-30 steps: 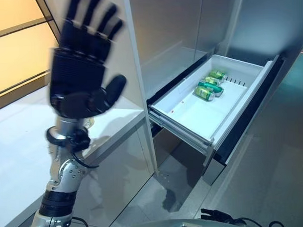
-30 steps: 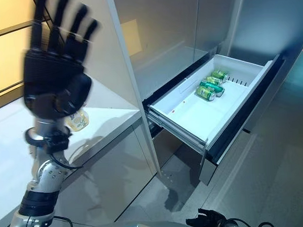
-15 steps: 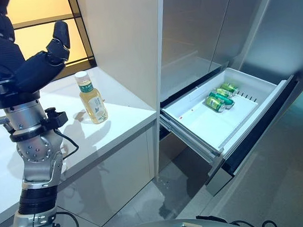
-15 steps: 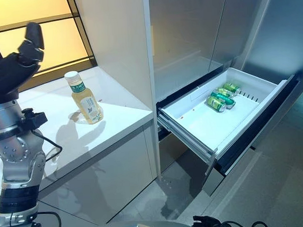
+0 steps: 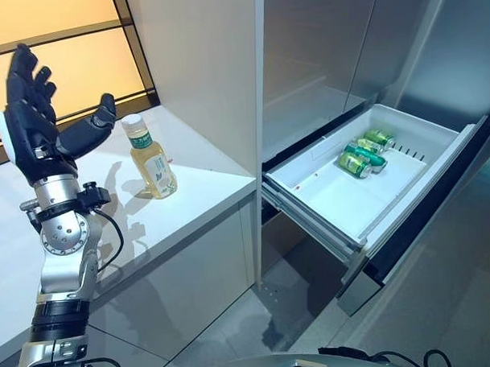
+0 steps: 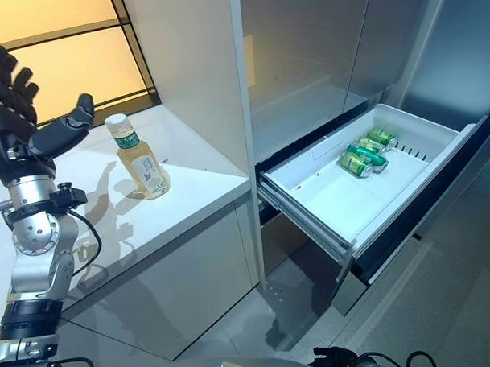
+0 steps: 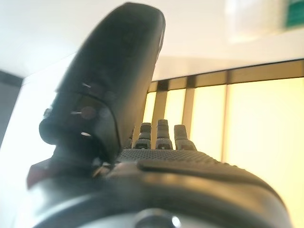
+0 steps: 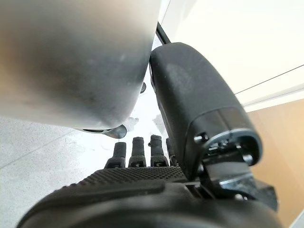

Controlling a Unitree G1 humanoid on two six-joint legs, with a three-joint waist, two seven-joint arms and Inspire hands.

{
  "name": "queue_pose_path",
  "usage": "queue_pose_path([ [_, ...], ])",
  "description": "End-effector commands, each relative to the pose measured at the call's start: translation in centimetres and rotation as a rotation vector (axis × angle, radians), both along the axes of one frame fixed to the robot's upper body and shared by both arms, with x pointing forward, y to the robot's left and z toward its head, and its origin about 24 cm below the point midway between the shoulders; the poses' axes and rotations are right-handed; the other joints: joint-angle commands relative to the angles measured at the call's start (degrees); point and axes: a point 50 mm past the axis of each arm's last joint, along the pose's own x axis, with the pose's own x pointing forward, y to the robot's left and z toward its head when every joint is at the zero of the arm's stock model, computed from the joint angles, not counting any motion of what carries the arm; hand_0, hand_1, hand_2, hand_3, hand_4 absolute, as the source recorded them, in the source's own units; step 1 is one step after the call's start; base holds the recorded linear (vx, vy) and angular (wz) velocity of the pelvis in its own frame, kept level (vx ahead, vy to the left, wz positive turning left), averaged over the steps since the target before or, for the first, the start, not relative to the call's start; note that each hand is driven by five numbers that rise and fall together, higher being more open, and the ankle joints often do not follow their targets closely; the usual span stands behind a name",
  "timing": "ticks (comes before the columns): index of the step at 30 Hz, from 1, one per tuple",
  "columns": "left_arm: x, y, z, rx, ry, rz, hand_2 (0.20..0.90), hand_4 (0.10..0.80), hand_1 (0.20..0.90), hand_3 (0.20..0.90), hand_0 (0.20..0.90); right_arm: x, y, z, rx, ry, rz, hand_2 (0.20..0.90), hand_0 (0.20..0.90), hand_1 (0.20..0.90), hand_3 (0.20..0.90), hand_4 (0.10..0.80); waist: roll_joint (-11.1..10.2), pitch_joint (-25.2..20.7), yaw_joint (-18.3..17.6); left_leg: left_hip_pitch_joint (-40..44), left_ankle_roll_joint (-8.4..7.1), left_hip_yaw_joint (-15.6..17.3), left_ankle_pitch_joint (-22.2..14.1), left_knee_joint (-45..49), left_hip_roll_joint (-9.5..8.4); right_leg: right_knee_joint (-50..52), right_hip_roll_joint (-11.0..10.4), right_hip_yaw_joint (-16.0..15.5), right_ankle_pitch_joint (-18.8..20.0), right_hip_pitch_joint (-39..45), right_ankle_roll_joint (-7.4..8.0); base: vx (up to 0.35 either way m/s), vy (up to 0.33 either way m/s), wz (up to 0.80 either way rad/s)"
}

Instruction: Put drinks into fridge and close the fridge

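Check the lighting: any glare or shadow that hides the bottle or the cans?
Left eye view: bottle clearly lit, its shadow falling on the counter; open left hand sharp; cans plain in the white drawer. Left wrist view: bright backlight, bottle only a blur.

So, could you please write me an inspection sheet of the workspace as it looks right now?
Surface: white counter, carrying one bottle only.
Job's things: bottle of pale yellow drink standing upright on the counter, not held; fridge drawer pulled open; four green cans lying on their sides at its far end.
Clutter: nothing seen.
Hands: left hand raised beside the bottle, fingers straight, thumb spread, apart from it; right hand shows only in the right wrist view, fingers straight, holding nothing.
Cables: nothing to report.
Surroundings: tall white panel between counter and fridge; orange-lit window behind the counter; grey floor.
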Motion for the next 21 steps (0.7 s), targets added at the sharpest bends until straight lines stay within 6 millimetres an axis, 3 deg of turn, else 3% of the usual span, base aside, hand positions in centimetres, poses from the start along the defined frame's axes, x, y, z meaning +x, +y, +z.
queue_pose_path([
  [1, 0.2, -0.4, 3.2, 0.048, -0.131, -0.068, 0.9, 0.8, 0.9, 0.9, 0.9, -0.5, 0.5, -0.2, 0.013, 0.037, 0.078, 0.9, 0.9, 0.9, 0.9, 0.8, 0.2, -0.4, -0.4, 1.5, 0.18, 1.5, -6.3, 0.4, -0.12, 4.4, -0.4, 0.8, -3.9, -1.2, 2.93, 0.0, 0.0, 0.0],
  [9, 0.1, -1.1, 2.5, -0.114, -0.226, -0.236, 0.9, 0.8, 0.9, 0.9, 0.9, -0.2, 0.5, -0.1, 0.02, 0.033, 0.083, 0.9, 0.9, 0.9, 0.9, 0.8, 0.0, -0.2, -0.7, 1.6, 0.16, 2.0, -6.2, 0.4, -0.06, 4.5, -0.3, 1.3, -3.7, -1.3, 3.11, 0.0, 0.0, 0.0],
  [21, 0.5, -2.2, 2.2, -0.077, -0.196, -0.267, 0.9, 0.8, 0.9, 0.9, 0.9, -0.3, 0.4, -0.1, 0.018, 0.039, 0.086, 0.9, 0.9, 0.9, 0.9, 0.8, 0.2, 0.0, -1.4, 2.0, 0.27, 2.5, -6.4, 0.4, -0.12, 4.7, -0.2, 1.8, -3.8, -1.2, 3.1, 0.0, 0.0, 0.0],
])
